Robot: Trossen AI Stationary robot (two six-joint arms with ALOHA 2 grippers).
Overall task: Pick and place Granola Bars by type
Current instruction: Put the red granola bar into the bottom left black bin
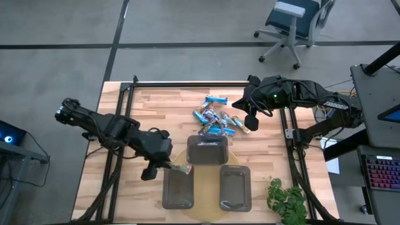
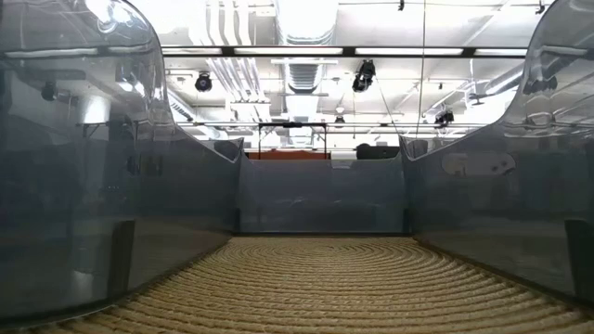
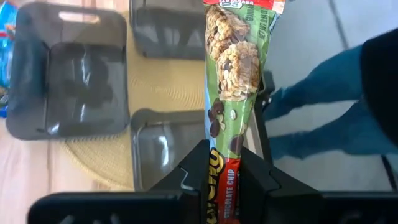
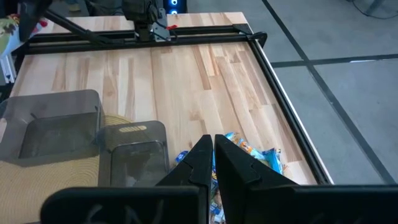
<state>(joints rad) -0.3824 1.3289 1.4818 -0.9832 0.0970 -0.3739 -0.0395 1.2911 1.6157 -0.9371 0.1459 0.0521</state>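
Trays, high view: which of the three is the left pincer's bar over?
The front-left tray. The left pincer holds a green-wrapped granola bar above its rim; the other front tray and the tray by the pile lie farther right.

Blue Granola Bars (image 1: 215, 119) heaped mid-table — 1 green bar (image 3: 231, 74) held aloft.

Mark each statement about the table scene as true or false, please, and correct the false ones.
1. The left gripper holds a green-wrapped granola bar. True.
2. The right gripper is wide open. False: it is shut and holds nothing.
3. Three dark trays stand on the table. True.
4. The pile of blue bars lies inside a tray. False: it lies on the bare wood beyond the trays.
5. A plant stands at one table corner. True.
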